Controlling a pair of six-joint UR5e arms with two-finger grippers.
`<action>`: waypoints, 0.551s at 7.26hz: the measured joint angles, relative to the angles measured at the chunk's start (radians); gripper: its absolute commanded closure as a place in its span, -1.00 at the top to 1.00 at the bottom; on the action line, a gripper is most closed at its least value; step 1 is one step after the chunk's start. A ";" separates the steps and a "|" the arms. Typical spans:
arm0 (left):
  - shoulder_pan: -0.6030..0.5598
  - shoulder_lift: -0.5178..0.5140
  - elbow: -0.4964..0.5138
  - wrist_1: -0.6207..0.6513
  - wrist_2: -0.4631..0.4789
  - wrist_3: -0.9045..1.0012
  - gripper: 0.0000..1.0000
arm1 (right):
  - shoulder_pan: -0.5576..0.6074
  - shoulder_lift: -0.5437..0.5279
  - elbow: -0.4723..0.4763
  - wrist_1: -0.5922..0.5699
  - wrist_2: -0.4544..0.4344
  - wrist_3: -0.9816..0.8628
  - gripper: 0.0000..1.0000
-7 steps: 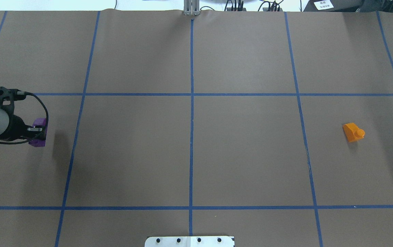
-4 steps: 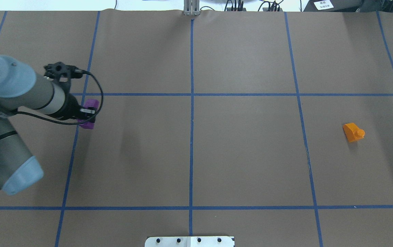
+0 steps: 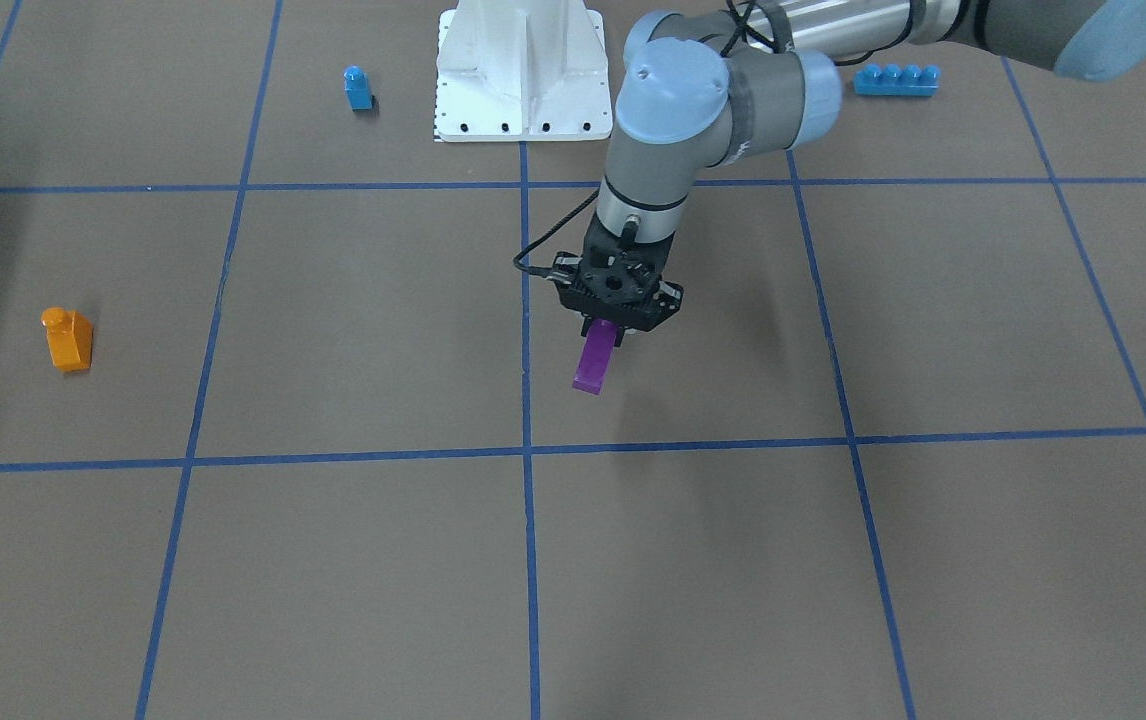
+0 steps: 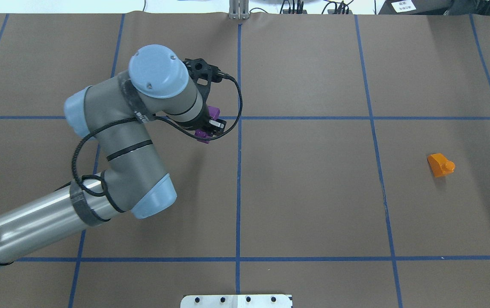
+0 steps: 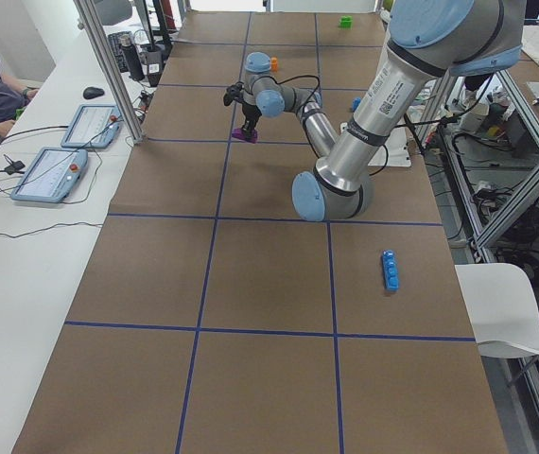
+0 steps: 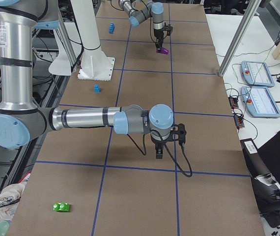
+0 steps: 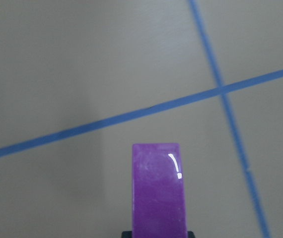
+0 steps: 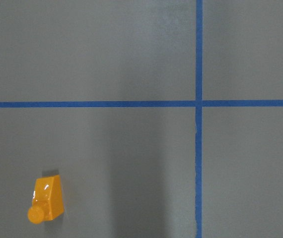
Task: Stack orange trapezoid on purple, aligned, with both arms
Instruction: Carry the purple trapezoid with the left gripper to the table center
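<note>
The left pincer [image 3: 605,332] is pinched on the purple block [image 3: 595,362], gripping its upper end so that the block hangs below the fingers. The block sits just to the robot's left of the central tape line [image 3: 525,330]; the left wrist view shows a tape crossing ahead of it. It appears clear of the worktop [image 3: 713,560], though contact cannot be ruled out. The orange trapezoid [image 3: 67,340] rests alone on the worktop, well apart from the purple block, on the robot's right side. The right pincer [image 6: 158,152] points down over the worktop; whether it is spread or pressed together cannot be told. A small blue block [image 3: 358,88] and a long blue brick [image 3: 895,79] lie either side of the pedestal [image 3: 523,70].
</note>
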 measured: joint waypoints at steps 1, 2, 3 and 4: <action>0.010 -0.051 0.097 -0.057 0.012 0.022 -1.00 | -0.006 0.000 0.000 0.001 0.000 0.009 1.00; 0.022 -0.095 0.185 -0.108 0.019 0.027 -1.00 | -0.009 0.001 0.000 0.001 0.000 0.015 1.00; 0.039 -0.129 0.243 -0.130 0.021 0.016 -1.00 | -0.010 0.001 0.000 0.002 0.000 0.018 1.00; 0.049 -0.150 0.276 -0.138 0.022 -0.022 -1.00 | -0.011 0.001 0.000 0.002 0.000 0.019 1.00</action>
